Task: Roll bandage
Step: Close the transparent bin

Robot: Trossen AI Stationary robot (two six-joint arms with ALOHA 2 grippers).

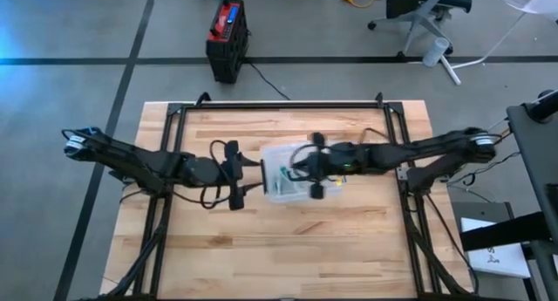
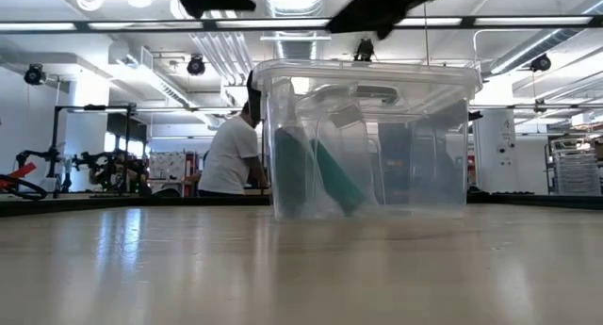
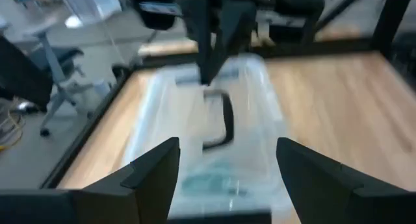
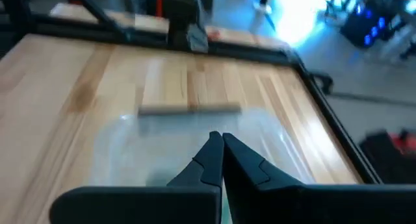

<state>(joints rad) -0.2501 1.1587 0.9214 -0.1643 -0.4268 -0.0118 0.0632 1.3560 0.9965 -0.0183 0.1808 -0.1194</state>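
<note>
Clear bin (image 1: pixel 281 173) sits mid-table; left gripper (image 1: pixel 247 174) open beside its edge, right gripper (image 1: pixel 296 172) closed above it.

- A robotics lab or workshop: a wooden surface (image 1: pixel 288 240) in a black metal frame stands on a grey concrete floor (image 1: pixel 70 92) marked with dark tape lines.
- Beyond the surface: an office chair (image 1: pixel 425 11), a red-and-black battery box (image 1: pixel 227 39), ceiling strip lights (image 2: pixel 57 26), equipment racks (image 2: pixel 575 165) and a person (image 2: pixel 231 151).
</note>
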